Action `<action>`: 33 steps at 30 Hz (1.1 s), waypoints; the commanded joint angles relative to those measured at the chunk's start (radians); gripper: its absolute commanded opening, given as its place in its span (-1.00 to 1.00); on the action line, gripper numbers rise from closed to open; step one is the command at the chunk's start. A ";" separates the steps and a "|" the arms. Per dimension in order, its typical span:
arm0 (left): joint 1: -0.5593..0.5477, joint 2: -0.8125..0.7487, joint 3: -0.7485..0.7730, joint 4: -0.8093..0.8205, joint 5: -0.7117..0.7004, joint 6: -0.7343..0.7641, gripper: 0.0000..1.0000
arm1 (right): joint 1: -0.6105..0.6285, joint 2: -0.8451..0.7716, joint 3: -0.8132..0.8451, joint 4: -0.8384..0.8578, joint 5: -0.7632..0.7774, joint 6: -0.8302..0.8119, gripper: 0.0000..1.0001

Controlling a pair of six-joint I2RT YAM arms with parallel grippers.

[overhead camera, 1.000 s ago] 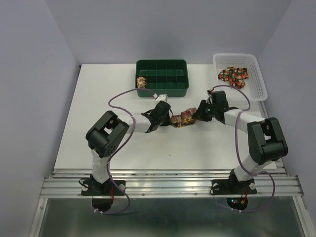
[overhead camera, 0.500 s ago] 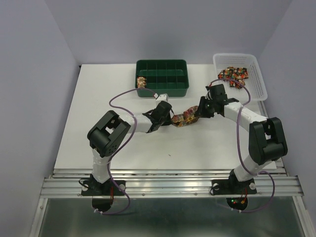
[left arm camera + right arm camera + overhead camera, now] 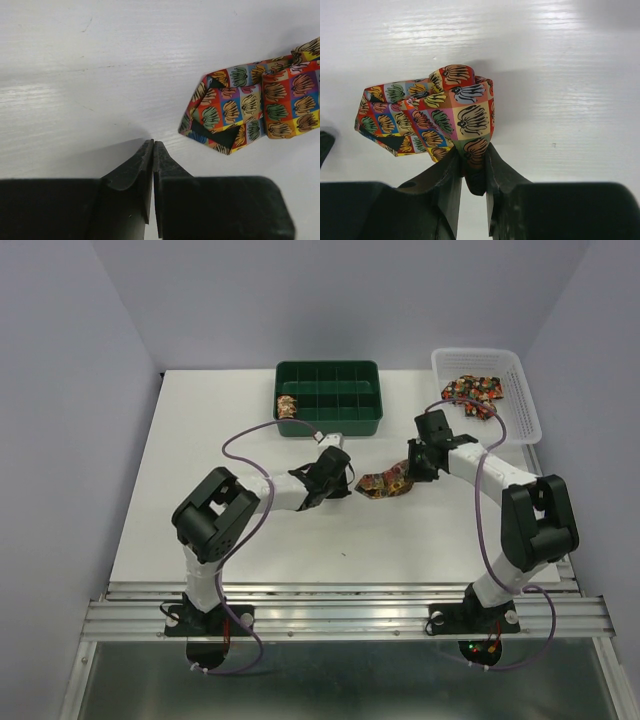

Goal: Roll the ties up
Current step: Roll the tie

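Item one: loose tie [image 3: 427, 117], printed in small squares of red, orange, gold and green. It lies on the white table [image 3: 230, 530] near its middle, between the two arms, partly bunched into an open curl with its pointed end toward the left. Item two: right gripper [image 3: 472, 175], its jaws pinched on the right-hand fold of the loose tie, cloth plainly between the fingers. Item three: left gripper [image 3: 152, 146], jaws drawn together with nothing between them. Its tips rest low over bare table just left of the tie's pointed end, and we see a clear gap between them and the cloth. Item four: green tray [image 3: 330, 426], divided into compartments, at the far side of the table left of centre. Item five: rolled tie [image 3: 287, 404] of the same print, sitting in the tray's left column, in what appears to us to be the near compartment. Item six: white basket [image 3: 523, 410] at the far right corner. Item seven: heaped ties [image 3: 472, 392], unrolled, in the middle of the basket.
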 commanded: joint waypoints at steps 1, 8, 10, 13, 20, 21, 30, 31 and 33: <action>0.001 -0.111 -0.015 -0.025 0.007 0.017 -0.68 | 0.026 0.007 0.071 -0.058 0.175 0.008 -0.78; 0.000 -0.203 -0.078 -0.011 0.001 0.009 -0.69 | 0.095 0.024 0.129 -0.136 0.344 0.032 -0.78; 0.001 -0.214 -0.089 -0.006 -0.004 0.005 -0.68 | 0.118 0.032 0.150 -0.166 0.393 0.048 -0.79; 0.001 -0.228 -0.101 -0.005 -0.008 0.003 -0.68 | 0.140 0.045 0.175 -0.191 0.418 0.052 -0.78; 0.001 -0.249 -0.121 -0.006 -0.024 0.002 -0.69 | 0.195 0.099 0.238 -0.275 0.550 0.081 -0.79; 0.003 -0.257 -0.127 -0.006 -0.030 -0.001 -0.69 | 0.203 0.104 0.244 -0.291 0.560 0.086 -0.79; 0.021 -0.283 -0.158 -0.011 -0.034 -0.004 -0.69 | 0.293 0.151 0.319 -0.380 0.676 0.135 -0.79; 0.023 -0.286 -0.161 -0.011 -0.036 -0.006 -0.69 | 0.299 0.157 0.327 -0.392 0.688 0.152 -0.79; 0.029 -0.297 -0.173 -0.011 -0.039 -0.009 -0.69 | 0.313 0.176 0.342 -0.413 0.709 0.161 -0.79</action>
